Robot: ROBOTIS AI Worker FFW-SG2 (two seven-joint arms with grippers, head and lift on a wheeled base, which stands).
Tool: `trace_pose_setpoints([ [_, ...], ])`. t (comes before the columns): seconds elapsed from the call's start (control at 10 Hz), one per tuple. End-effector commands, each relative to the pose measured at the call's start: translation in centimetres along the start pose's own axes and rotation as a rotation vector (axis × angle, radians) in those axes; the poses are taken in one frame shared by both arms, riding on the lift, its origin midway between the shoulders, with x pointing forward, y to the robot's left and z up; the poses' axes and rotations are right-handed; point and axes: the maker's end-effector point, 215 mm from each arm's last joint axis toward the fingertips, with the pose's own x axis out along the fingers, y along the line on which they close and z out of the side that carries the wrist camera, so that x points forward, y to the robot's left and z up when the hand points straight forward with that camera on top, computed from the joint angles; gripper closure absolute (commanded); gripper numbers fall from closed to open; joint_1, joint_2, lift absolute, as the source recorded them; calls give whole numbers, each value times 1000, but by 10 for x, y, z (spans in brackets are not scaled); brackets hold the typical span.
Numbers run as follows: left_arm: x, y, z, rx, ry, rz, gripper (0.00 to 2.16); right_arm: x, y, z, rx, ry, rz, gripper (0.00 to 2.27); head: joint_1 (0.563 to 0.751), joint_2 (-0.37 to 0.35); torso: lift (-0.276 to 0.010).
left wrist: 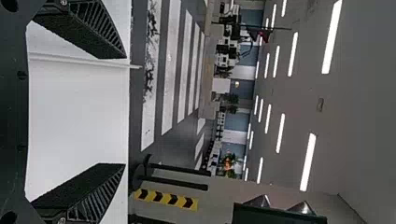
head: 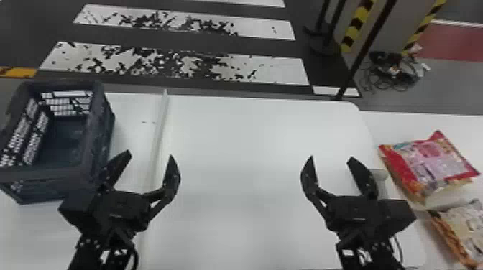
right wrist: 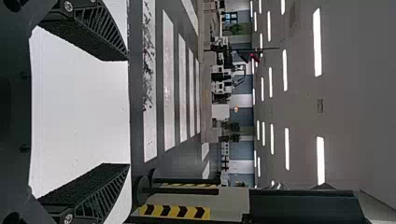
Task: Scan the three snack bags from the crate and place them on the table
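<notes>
My left gripper [head: 151,158] stands open at the lower left of the head view, just right of the crate, holding nothing. The dark blue crate [head: 102,143] is at the table's left; its visible inside holds no bag. My right gripper [head: 330,158] is open too, left of the snack bags. A red and pink snack bag [head: 427,158] lies at the right, and a beige and brown snack bag [head: 463,222] lies nearer, at the right edge. In the left wrist view my left gripper [left wrist: 125,111] has its fingers wide apart, as has my right gripper [right wrist: 129,112] in the right wrist view.
The white table [head: 237,150] spans the middle, with a raised pale strip [head: 157,140] running front to back beside the crate. A small pale object [head: 379,174] sits by the right gripper's outer finger. Beyond the table are a dark post [head: 363,54] and cables [head: 391,71] on the floor.
</notes>
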Motion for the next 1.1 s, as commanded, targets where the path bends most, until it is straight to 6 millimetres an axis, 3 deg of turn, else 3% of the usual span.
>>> trace_pose_setpoints([
  [0.0, 3, -2, -1, 1, 6, -5, 39, 1, 0, -2, 1, 5, -1, 80, 695, -120, -62],
  [1.0, 10, -6, -2, 5, 17, -4, 39, 8, 5, -4, 6, 9, 10, 70, 695, -124, -62],
])
